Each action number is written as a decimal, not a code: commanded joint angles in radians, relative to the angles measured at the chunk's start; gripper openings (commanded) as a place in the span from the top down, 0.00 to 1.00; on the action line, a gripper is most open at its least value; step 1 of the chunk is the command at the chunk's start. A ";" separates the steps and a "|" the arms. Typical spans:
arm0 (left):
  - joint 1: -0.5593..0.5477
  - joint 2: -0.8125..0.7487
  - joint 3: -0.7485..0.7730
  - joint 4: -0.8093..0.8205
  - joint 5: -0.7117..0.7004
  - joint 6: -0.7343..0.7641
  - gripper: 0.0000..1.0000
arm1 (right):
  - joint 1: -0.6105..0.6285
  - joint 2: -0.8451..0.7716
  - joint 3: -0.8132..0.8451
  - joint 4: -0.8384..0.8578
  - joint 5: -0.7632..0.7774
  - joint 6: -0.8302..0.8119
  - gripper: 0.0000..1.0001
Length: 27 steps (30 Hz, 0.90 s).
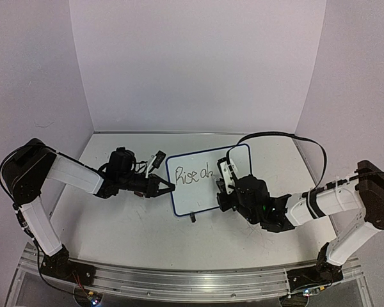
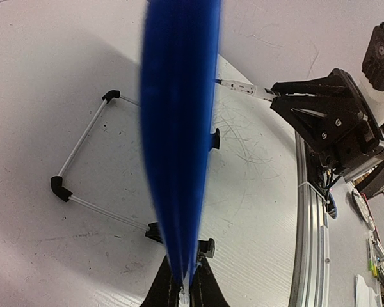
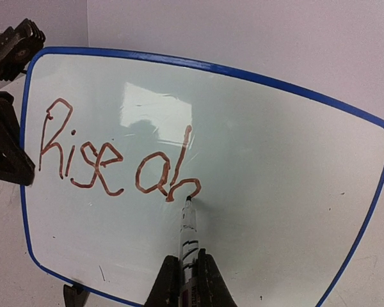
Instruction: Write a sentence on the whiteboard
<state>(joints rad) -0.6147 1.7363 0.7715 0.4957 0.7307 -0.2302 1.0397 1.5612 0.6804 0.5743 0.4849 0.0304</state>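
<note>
Blue-rimmed whiteboard (image 1: 203,197): upright near the middle of the worktop, long axis left to right.
Left hand (image 1: 168,187): clamped on its left edge.
Right hand (image 3: 188,274): closed on marker (image 3: 189,227), tip touching the board just after "ab".
Sentence (image 3: 115,160): unfinished; free space lies to the right.

Entry 1. Handwriting, one row, on the left half of the whiteboard (image 3: 275,192) face. Lines look reddish-brown in the right wrist view and dark in the top view. The unfinished sentence (image 3: 115,160) reads "Rise ab"; the last letter is probably a "b", its loop ending at the pen tip.

Entry 2. Printing on the marker (image 3: 188,230) barrel: dark bands and a red patch, too small to read.
</note>
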 commanded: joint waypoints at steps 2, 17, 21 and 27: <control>0.002 -0.007 0.012 -0.063 -0.067 0.045 1.00 | 0.008 -0.003 0.005 -0.008 -0.014 0.018 1.00; 0.001 -0.015 0.007 -0.065 -0.068 0.045 1.00 | 0.008 0.035 0.043 0.017 -0.027 0.015 1.00; 0.001 -0.015 0.008 -0.065 -0.070 0.045 1.00 | 0.009 -0.005 0.021 0.052 -0.012 0.008 1.00; 0.001 -0.007 0.015 -0.068 -0.072 0.044 1.00 | -0.028 -0.229 -0.126 0.136 -0.120 -0.088 1.00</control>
<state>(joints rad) -0.6155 1.7355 0.7715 0.4945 0.7306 -0.2245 1.0463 1.4477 0.5841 0.6434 0.4199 0.0121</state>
